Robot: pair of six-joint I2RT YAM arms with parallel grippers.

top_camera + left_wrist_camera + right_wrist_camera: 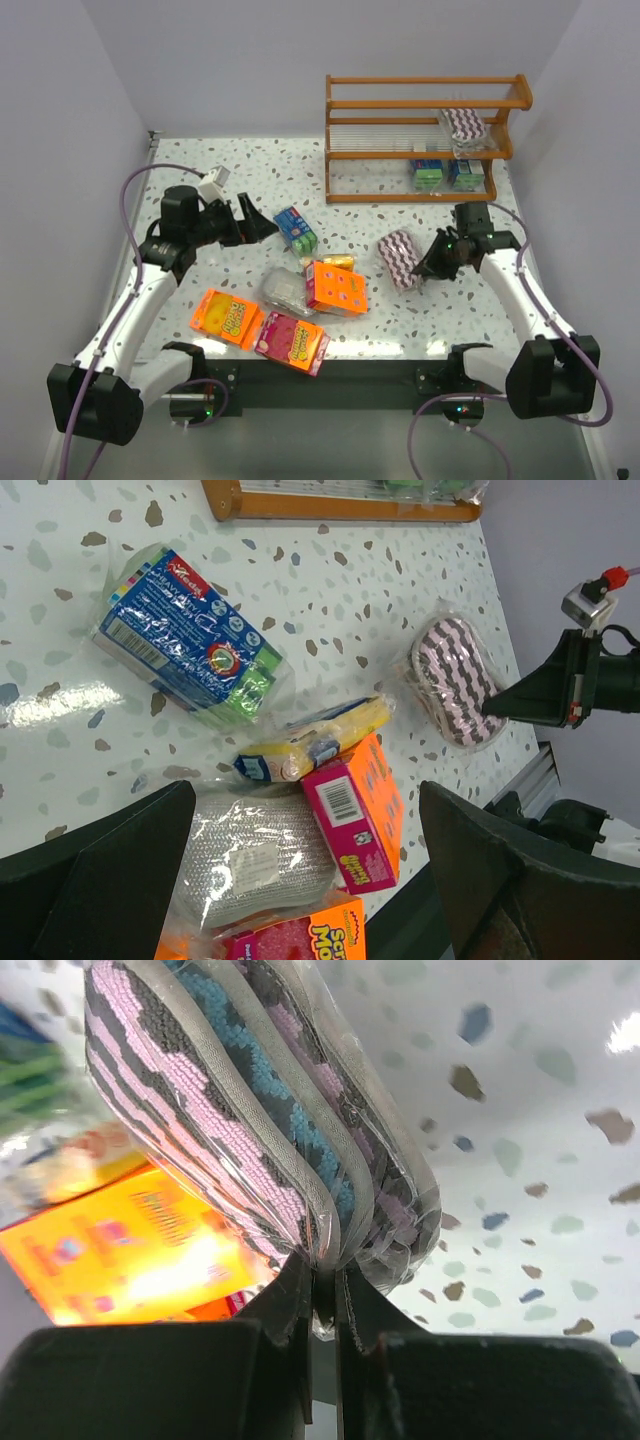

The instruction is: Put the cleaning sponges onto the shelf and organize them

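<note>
An oval pad pack with a purple-white zigzag pattern (400,258) (455,680) (240,1110) is held up above the table right of centre. My right gripper (426,265) (322,1278) is shut on the edge of its clear wrap. The left gripper (262,225) (300,880) hovers open above the pile, holding nothing. A blue-and-green pack (296,229) (190,645) and a yellow block with a blue label (338,262) (315,740) lie near it. The orange-brown shelf (425,105) stands at the back right. It holds another zigzag pack (463,125) and two blue-green packs (428,175).
A silver pad pack (283,288) (255,855) and an orange-pink box (336,288) (360,805) sit mid-table. An orange pack (227,317) and a pink pack (292,340) lie by the front edge. Walls close in on both sides.
</note>
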